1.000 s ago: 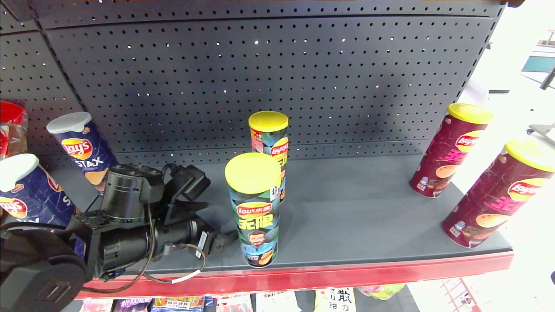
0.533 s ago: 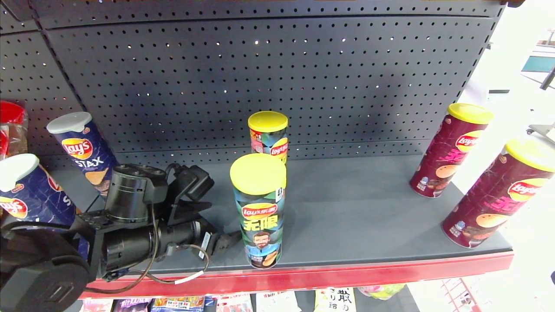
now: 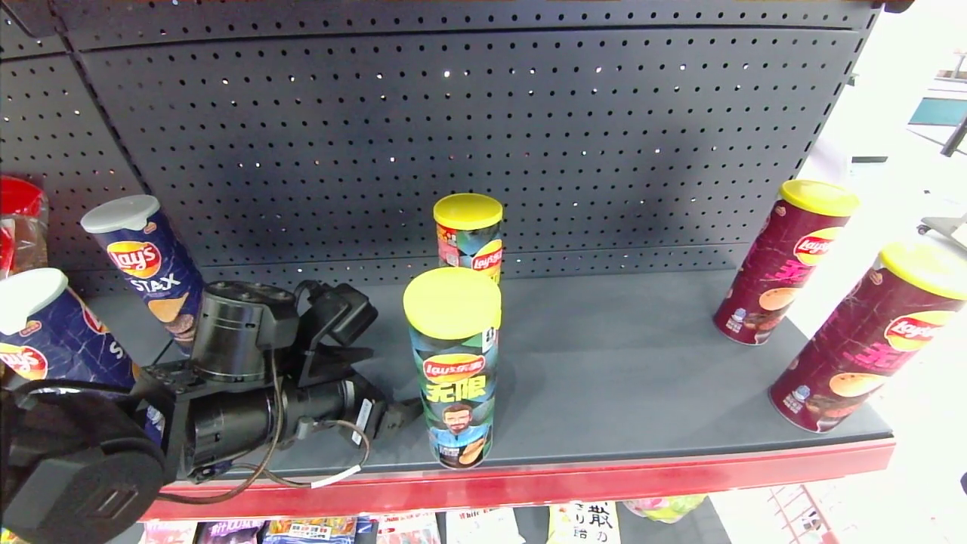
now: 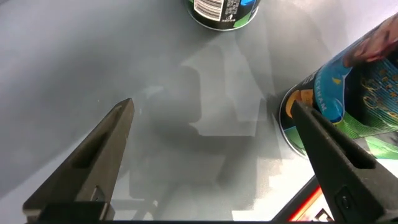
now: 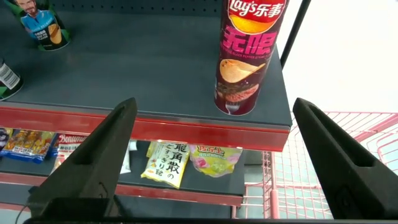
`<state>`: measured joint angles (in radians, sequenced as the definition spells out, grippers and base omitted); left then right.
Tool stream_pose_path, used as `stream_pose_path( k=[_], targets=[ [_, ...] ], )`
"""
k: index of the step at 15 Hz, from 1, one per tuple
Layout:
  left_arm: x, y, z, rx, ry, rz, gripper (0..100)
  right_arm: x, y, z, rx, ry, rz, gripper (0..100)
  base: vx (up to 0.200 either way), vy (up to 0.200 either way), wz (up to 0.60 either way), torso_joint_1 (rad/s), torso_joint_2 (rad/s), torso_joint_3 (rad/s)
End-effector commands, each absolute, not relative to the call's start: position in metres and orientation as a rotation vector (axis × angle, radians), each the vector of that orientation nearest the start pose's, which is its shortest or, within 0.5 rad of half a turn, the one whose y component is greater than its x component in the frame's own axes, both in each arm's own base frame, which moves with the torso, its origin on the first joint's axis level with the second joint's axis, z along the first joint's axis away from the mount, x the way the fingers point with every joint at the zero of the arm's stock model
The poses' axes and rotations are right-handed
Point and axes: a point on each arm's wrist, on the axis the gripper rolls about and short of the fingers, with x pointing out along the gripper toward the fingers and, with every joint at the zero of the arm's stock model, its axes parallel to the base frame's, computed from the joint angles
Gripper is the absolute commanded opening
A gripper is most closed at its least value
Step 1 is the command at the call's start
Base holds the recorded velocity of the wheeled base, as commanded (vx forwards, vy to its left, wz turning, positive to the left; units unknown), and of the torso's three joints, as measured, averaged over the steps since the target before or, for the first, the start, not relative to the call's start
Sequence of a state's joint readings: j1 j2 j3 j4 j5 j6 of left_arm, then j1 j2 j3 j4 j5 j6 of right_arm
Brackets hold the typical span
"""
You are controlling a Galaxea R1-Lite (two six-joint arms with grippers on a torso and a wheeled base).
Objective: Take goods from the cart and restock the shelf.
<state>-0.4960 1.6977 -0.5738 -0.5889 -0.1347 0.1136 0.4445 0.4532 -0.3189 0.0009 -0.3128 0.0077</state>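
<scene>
Just beside the green can [image 3: 453, 378], left hand [image 4: 212, 106] wide open, empty.

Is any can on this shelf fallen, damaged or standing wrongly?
Nothing stands out: the two green cans, two maroon cans and two blue cans all stand upright on the shelf, lids on.

Grey shelf [image 3: 619, 378] — upright chip cans [image 3: 452, 363]

Grey castor leg [image 3: 940, 224] at far right; teal panel [image 3: 937, 111] above it
</scene>
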Motion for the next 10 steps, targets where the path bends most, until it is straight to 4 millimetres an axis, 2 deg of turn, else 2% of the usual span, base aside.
stream_pose_path(
  k=[1,3,5,6,8,10],
  targets=[
    [0.230,-0.123,0.118,0.206,0.514,-0.617,100,0.016,0.000,0.167,-0.046,0.136,0.131,100,0.000,0.000,0.00,0.000,0.00,0.000],
    [0.206,-0.105,0.127,0.189,0.486,-0.595,100,0.017,0.000,0.163,-0.051,0.149,0.131,100,0.000,0.000,0.00,0.000,0.00,0.000],
    [0.173,-0.088,0.149,0.169,0.382,-0.586,100,0.017,0.000,0.161,-0.056,0.156,0.125,100,0.000,0.000,0.00,0.000,0.00,0.000],
    [0.151,-0.077,0.160,0.159,0.323,-0.581,100,0.016,0.000,0.159,-0.064,0.158,0.118,100,0.000,0.000,0.00,0.000,0.00,0.000],
    [0.093,-0.045,0.172,0.146,0.256,-0.549,100,0.011,-0.003,0.157,-0.090,0.173,0.103,100,0.000,0.000,0.00,0.000,0.00,0.000],
    [0.037,-0.018,0.168,0.138,0.243,-0.512,100,0.004,-0.006,0.155,-0.108,0.187,0.069,100,0.000,0.000,0.00,0.000,0.00,0.000]
  ],
)
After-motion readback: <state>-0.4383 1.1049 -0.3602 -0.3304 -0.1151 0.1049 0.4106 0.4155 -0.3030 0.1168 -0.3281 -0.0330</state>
